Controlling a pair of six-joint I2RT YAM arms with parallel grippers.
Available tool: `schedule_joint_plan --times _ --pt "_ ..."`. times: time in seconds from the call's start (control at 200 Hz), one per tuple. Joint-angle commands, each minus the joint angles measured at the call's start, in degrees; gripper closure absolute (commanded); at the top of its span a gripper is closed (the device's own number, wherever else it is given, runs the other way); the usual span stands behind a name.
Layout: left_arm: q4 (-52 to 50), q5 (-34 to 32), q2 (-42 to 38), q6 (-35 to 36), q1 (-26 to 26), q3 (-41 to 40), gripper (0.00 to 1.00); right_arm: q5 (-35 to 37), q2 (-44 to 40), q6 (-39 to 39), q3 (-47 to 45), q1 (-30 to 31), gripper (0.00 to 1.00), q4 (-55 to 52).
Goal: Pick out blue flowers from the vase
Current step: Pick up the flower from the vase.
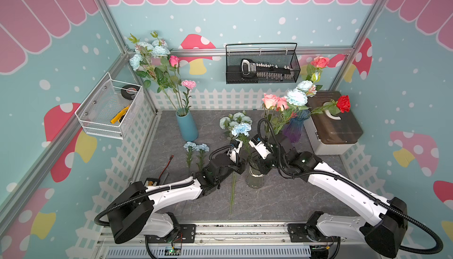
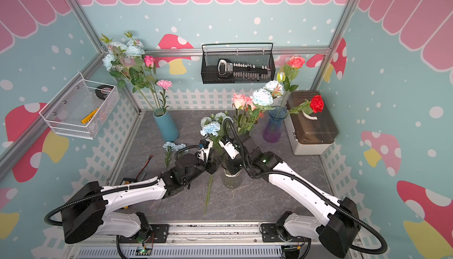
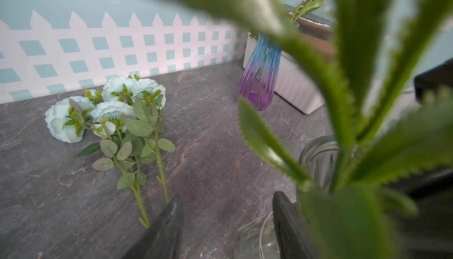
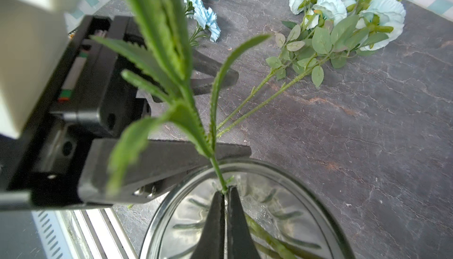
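A clear glass vase [image 1: 255, 175] [image 2: 231, 179] stands mid-table. One frilly blue flower [image 1: 241, 129] [image 2: 210, 128] rises from it on a leafy green stem [image 4: 215, 167]. My right gripper [image 4: 225, 189] [image 1: 260, 169] is shut on that stem just above the vase rim [image 4: 318, 197]. My left gripper [image 3: 228, 206] [image 1: 241, 168] is open with nothing between its fingers, close beside the vase glass [image 3: 317, 158]. More blue flowers lie on the table: a large-headed bunch [image 1: 234, 118] [image 3: 107, 108] [image 4: 348, 10] and two small carnations [image 1: 196, 147] [image 4: 203, 15].
A blue ceramic vase [image 1: 187, 126] with blue and pink flowers stands at the back left. A purple-blue glass vase [image 1: 294, 128] [image 3: 259, 78] with roses and blue blooms stands back right, next to a lidded box [image 1: 331, 128]. Wire baskets [image 1: 262, 64] hang on the walls.
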Motion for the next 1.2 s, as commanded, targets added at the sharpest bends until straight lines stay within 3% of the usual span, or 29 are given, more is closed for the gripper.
schedule_joint_plan --times 0.0,0.575,0.946,1.191 --pt "1.6 3.2 0.1 1.4 -2.0 1.9 0.42 -1.8 -2.3 0.2 -0.2 0.3 1.00 4.9" --pt "1.4 -0.5 -4.9 2.1 -1.9 -1.1 0.41 0.9 -6.2 0.3 -0.2 0.3 1.00 6.7" --pt "2.6 1.5 -5.5 1.2 -1.9 -1.5 0.41 -0.4 -4.4 0.3 -2.6 0.3 1.00 6.7" --pt "2.9 1.3 -5.9 1.0 -1.9 -1.9 0.41 -0.6 -3.5 0.2 -3.5 0.3 0.87 6.4"
